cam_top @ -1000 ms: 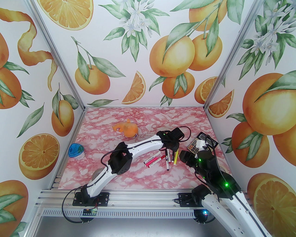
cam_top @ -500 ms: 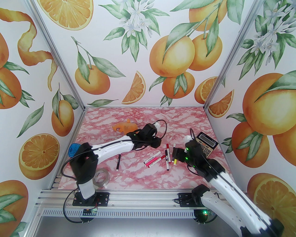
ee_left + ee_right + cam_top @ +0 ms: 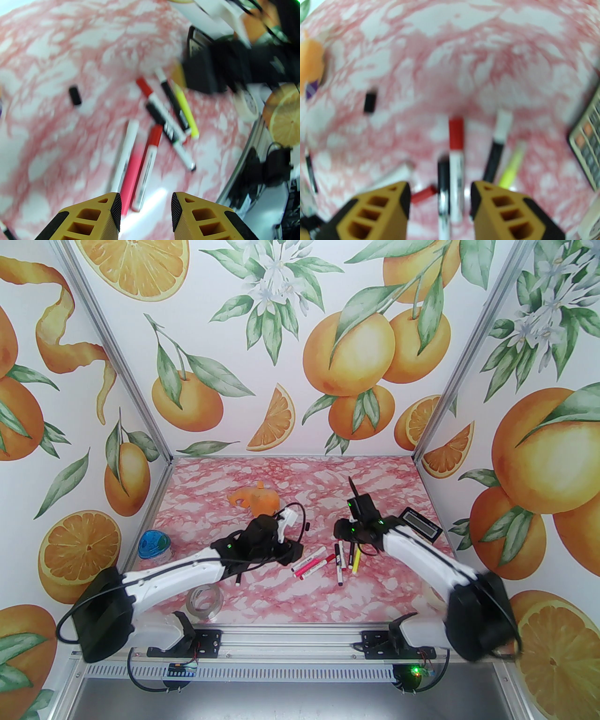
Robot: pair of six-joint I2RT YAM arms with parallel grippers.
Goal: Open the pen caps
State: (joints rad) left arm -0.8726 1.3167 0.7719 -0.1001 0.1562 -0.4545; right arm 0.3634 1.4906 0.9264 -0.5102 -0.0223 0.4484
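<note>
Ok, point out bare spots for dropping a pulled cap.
Bare: the far strip behind the toy and calculator; the near strip right of the tape, in front of the pens. Crowded: the middle, around pens and loose cap.

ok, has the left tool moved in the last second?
Yes. In the top view the left tool has swung left, from by the yellow pen to the left end of the pink pens.

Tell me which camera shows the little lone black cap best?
The left wrist view: the black cap looks clearest and its stubby shape is plain. The right wrist view shows it blurrier; in the top view it is a tiny dark speck.
</note>
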